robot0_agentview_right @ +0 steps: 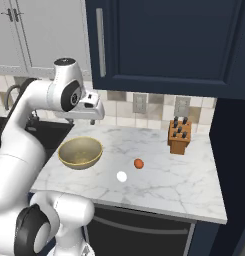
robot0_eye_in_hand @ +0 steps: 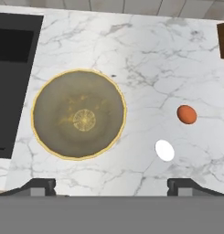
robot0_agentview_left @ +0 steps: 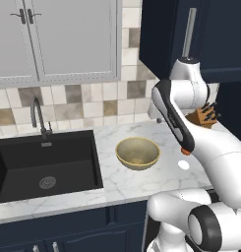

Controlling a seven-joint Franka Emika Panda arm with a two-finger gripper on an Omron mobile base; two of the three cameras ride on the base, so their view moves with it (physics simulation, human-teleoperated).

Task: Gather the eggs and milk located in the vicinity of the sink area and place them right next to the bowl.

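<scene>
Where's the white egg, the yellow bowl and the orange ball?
white egg (robot0_eye_in_hand: 164, 150), hand view, its middle.
yellow bowl (robot0_eye_in_hand: 35, 103), hand view, its left rim.
orange ball (robot0_agentview_right: 138, 163), right base view, its middle.

Two rear base views flanking the arm; hand view straight down; shared bowl on counter

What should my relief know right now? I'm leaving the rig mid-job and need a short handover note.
Claw: open, empty, hovering above the counter and looking down on it.
Bowl: on the marble counter, right of the sink.
White egg and brown egg: on the counter past the bowl, apart from it and from each other.
Milk: I can't place it.
Done: nothing gripped yet.
Left: bring eggs and milk beside the bowl.
</scene>
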